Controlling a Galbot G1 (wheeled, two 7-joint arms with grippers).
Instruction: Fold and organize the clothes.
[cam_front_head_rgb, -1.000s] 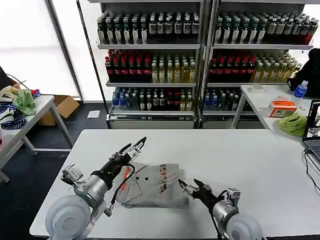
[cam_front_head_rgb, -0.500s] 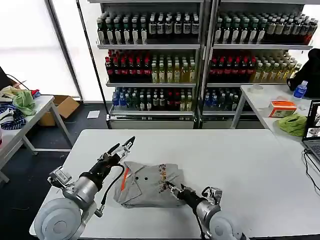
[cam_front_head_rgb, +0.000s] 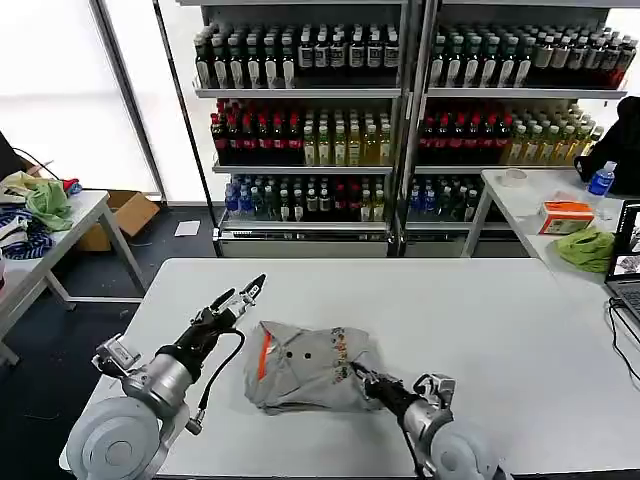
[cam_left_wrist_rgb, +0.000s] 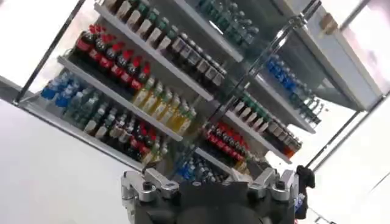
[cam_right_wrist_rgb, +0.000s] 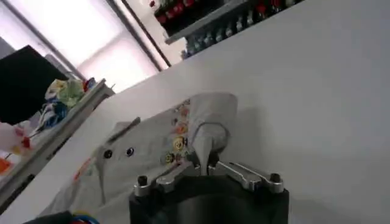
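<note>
so the light grey short-sleeved T-shirt is half folded, still lumpy; right gripper pinches its edge, left gripper hovers open, empty

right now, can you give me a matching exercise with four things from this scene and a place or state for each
Things:
1. grey T-shirt
2. left gripper
3. right gripper
4. lime-green cloth

Places or states:
A. lifted above the table, fingers open, holding nothing
B. lying on the side table at the right, next to an orange box
C. folded into a rough packet on the white table, orange strip showing
D. shut on a fold of fabric at the packet's near right edge

Pairs: 1-C, 2-A, 3-D, 4-B
</note>
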